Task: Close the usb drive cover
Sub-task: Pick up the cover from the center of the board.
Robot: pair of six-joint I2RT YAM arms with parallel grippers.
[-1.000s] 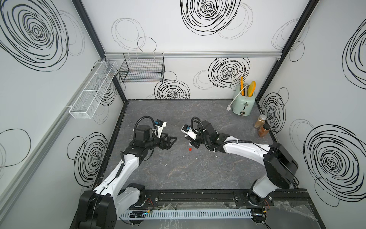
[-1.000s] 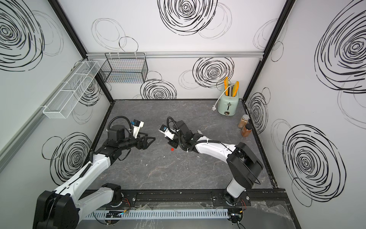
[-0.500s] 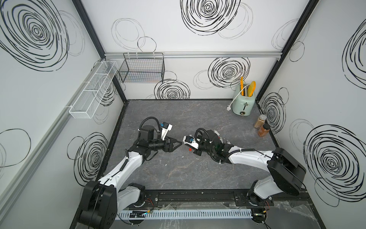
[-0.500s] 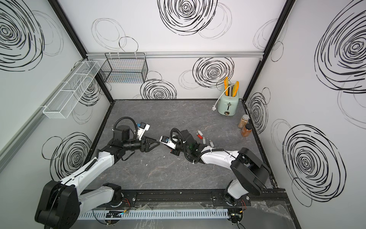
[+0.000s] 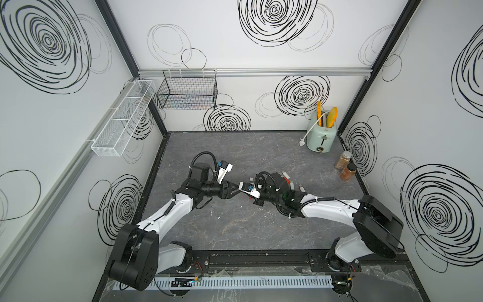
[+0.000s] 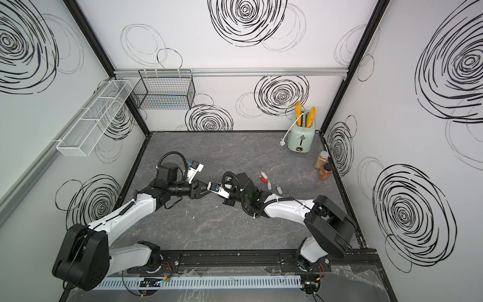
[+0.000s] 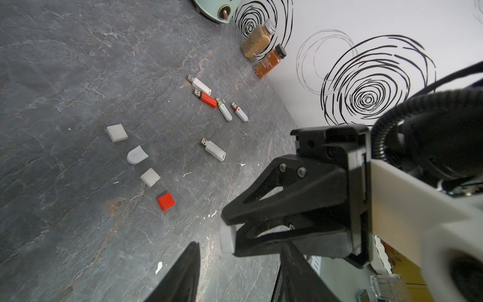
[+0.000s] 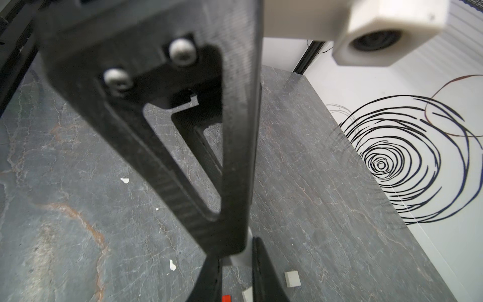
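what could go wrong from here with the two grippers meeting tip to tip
1. The small white plastic piece barely protrudes from the shut right gripper; the open left gripper may clamp its black fingers instead.
2. A nudge could knock it loose onto the grey stone-look table among the loose caps.

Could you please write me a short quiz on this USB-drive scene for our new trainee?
1. How many loose caps lie on the table in the left wrist view?
2. The right gripper is: A) open above the red cap; B) shut on a small white piece; C) resting on the toaster.
3. True or false: the red drive lies with its plug bare.
Key: 1) four, three white and one red; 2) B; 3) true.
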